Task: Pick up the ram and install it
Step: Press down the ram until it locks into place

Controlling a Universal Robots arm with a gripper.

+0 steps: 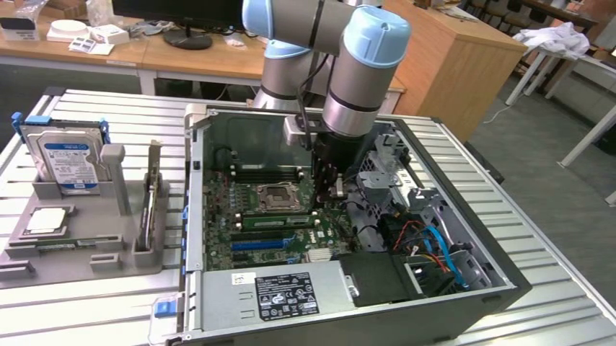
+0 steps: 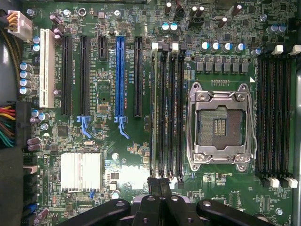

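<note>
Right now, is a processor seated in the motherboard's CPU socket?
No, the CPU socket stands open, with bare contacts inside its metal frame.

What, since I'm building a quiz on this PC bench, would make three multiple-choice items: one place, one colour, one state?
1. Where is the hard drive?
A. inside the case
B. upright in the grey holder
C. on the floor

2. What colour is the long slot between the black ones?
A. red
B. yellow
C. blue

3. The processor socket is:
A. empty
B. holding a chip
C. under a cooler

Answers:
1 B: the drive stands in the holder, at the exterior view's left of the case.
2 C: the wrist view shows it blue.
3 A: its bare contacts show inside the metal frame.
</note>
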